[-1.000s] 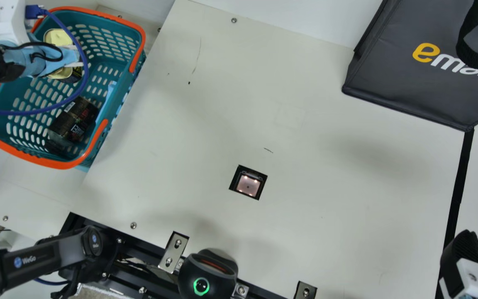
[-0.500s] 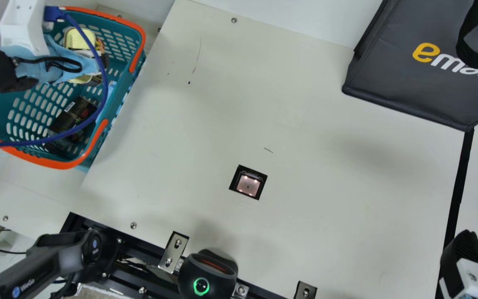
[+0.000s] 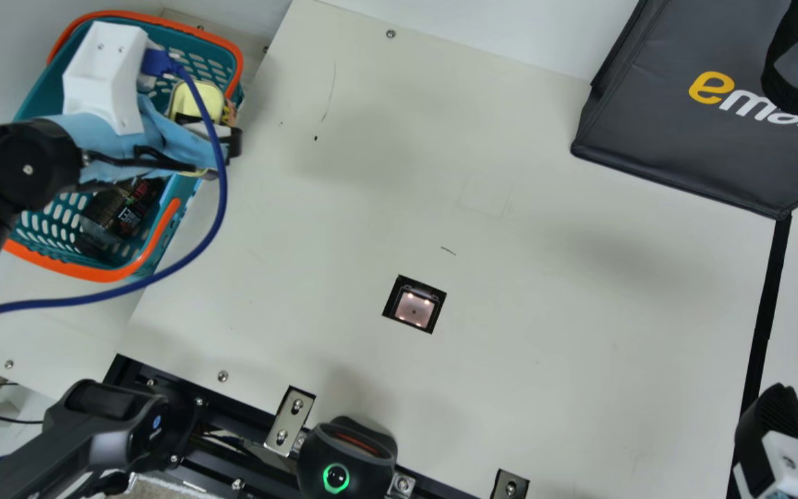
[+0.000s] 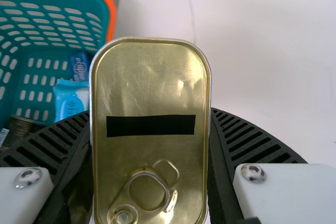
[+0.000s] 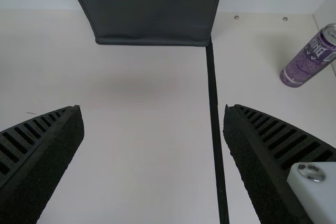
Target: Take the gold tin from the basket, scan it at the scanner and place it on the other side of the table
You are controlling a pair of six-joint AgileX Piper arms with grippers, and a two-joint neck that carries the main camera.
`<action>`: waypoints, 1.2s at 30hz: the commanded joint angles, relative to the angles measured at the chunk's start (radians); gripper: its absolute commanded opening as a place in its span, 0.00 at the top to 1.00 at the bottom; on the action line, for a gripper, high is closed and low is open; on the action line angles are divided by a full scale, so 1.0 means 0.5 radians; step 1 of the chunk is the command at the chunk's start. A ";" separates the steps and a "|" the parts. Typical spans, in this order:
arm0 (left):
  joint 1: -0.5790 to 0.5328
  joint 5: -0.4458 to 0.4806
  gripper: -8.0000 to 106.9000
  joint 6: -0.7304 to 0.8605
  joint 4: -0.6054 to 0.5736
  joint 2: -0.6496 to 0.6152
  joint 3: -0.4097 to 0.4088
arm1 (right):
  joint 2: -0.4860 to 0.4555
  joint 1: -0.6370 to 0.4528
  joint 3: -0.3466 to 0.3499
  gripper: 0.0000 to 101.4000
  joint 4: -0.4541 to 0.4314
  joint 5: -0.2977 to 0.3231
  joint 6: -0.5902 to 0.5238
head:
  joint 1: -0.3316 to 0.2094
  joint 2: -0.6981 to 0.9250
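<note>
In the main view, the gold tin (image 3: 185, 99) is above the table-side edge of the basket (image 3: 103, 275) — better to carry it high past the rim, then level over the scanner (image 3: 414, 310). In the left wrist view, the left jaws hold it by both sides, ring side up — so the underside should probably face the scanner. In the right wrist view, the right jaws stand wide apart.
</note>
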 commanded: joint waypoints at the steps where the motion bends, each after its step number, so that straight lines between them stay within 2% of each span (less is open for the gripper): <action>1: -0.167 0.011 1.00 -0.156 0.061 -0.015 0.004 | 0.000 0.000 0.000 0.06 0.000 0.000 0.000 | -0.058 0.005; 13: -0.822 0.109 1.00 -0.810 0.366 -0.062 -0.013 | 0.000 0.000 0.000 0.06 0.000 0.000 0.000 | -0.058 0.005; 23: -1.343 0.225 1.00 -1.388 0.552 0.029 -0.089 | 0.000 0.000 0.000 0.06 0.000 0.000 0.000 | -0.058 0.005; 36: -1.805 0.378 1.00 -2.032 0.611 0.243 -0.214 | 0.000 0.000 0.000 0.06 0.000 0.000 0.000 | -0.058 0.005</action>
